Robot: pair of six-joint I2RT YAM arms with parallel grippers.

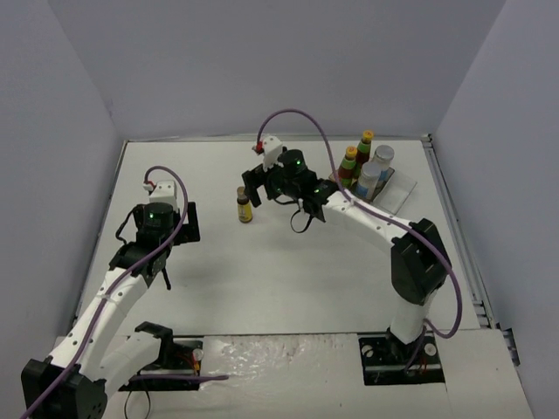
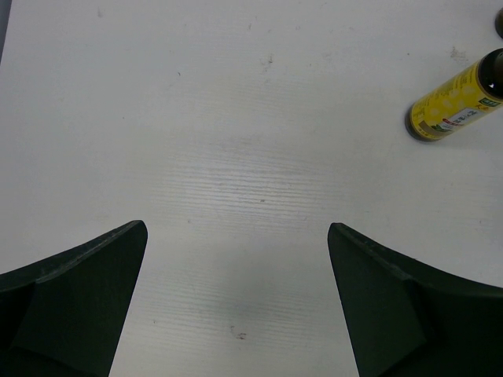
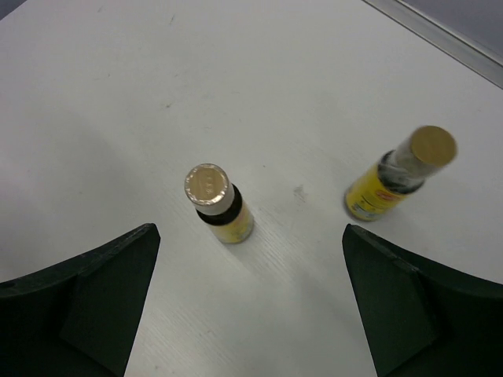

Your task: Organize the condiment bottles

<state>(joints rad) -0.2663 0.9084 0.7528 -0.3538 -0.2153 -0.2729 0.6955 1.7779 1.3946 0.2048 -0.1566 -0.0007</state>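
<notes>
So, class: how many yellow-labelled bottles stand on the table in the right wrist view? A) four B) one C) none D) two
D: a gold-capped bottle stands near centre and a second bottle stands to its right.

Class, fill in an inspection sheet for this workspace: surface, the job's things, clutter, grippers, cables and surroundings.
Surface: white table, faint scuffs, no spills seen.
Job's things: two red bottles and two white jars are grouped at the far right. Two yellow-labelled bottles stand apart on the bare table, caps up.
Clutter: clear tray by the grouped bottles; nothing else seen.
Grippers: left gripper open over bare table. Right gripper open and holding nothing, with the yellow-labelled bottles ahead of it.
Cables: purple cables run along both arms, looping above the table.
Surroundings: grey walls on three sides; nothing else seen.
</notes>
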